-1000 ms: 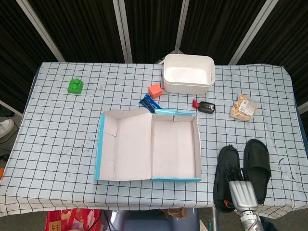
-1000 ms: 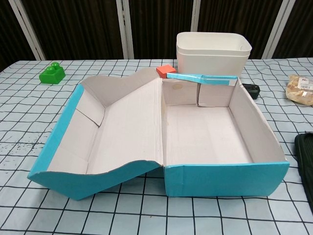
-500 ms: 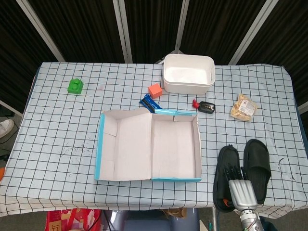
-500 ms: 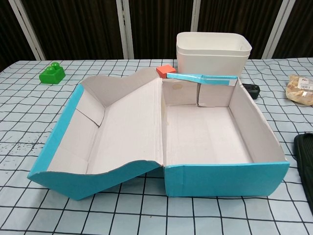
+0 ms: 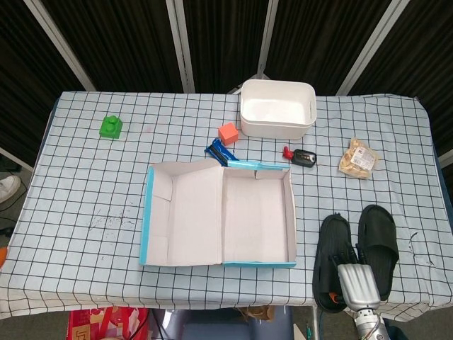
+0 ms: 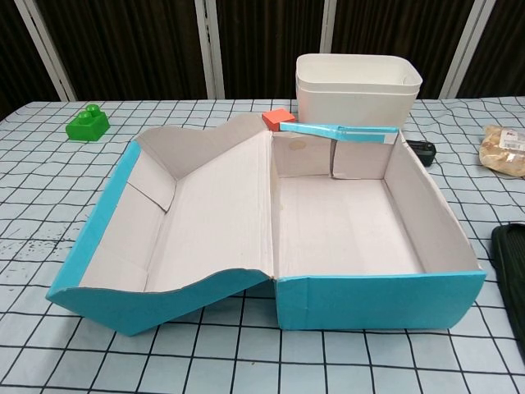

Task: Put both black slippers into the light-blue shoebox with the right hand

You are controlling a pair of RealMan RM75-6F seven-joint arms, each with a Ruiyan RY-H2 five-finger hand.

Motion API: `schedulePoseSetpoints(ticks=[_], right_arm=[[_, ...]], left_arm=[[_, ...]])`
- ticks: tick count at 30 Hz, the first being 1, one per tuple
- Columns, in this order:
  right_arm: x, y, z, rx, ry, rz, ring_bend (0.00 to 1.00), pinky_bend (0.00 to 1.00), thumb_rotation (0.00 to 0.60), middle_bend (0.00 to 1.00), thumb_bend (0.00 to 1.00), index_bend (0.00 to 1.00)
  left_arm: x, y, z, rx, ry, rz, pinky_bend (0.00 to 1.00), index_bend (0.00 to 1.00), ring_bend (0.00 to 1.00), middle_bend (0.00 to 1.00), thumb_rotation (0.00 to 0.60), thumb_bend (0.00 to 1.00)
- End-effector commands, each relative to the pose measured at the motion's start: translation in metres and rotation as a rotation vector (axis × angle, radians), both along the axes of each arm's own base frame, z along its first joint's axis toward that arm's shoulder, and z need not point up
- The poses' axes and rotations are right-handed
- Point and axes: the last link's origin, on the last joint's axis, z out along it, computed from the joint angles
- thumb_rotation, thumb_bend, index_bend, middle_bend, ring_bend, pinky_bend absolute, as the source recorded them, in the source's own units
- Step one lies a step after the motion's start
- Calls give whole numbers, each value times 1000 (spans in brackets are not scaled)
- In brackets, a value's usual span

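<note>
I have the right hand [image 5: 356, 283] low at the near right corner of the counter [image 5: 85, 177], over the toe end of the left-hand black slipper [image 5: 333, 255]. Its dark fingers [image 5: 345, 255] lie along the slipper's top, but from the head view I cannot tell whether they have closed on it or merely rest there. The left hand is not in either view.

Both slippers sit side by side near the counter's right edge, toes pointing opposite ways; the second black slipper [image 5: 377, 244] lies just beside the first, nearer the right edge. Neither is in the box yet. That layout suits me: they are on the right arm's side, and the light-blue shoebox [image 5: 258, 263] stands just to their left with its lid folded fully open, so its empty tray faces up for a short sideways carry. I judge the right wall of the box is what I must lift over.

Further back are a white bin [image 5: 277, 108], an orange block [image 5: 227, 132], a green block [image 5: 110, 126], a blue wrapper [image 5: 221, 151] against the box's far wall, a small black and red object [image 5: 302, 156], and a snack packet [image 5: 357, 158]. The packet carries a label, but I can read no writing on it or anything else.
</note>
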Motion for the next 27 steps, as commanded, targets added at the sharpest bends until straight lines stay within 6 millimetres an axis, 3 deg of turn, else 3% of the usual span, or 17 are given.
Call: schedulePoseSetpoints(ticks=[1, 18, 27], right_arm=[[1, 0, 1, -4, 4, 8, 83, 11, 600, 346, 203, 430], [14, -1, 17, -19, 15, 55, 103, 0, 600, 379, 218, 474], [29, -3, 50, -74, 27, 73, 104, 0, 600, 379, 231, 479]], left_arm=[[0, 0, 0, 0, -1, 0, 16, 36, 0, 30, 600, 458], [-1, 0, 3, 5, -13, 4, 16, 35, 0, 30, 600, 458], [-1, -1, 6, 19, -21, -1, 16, 35, 0, 30, 600, 459]])
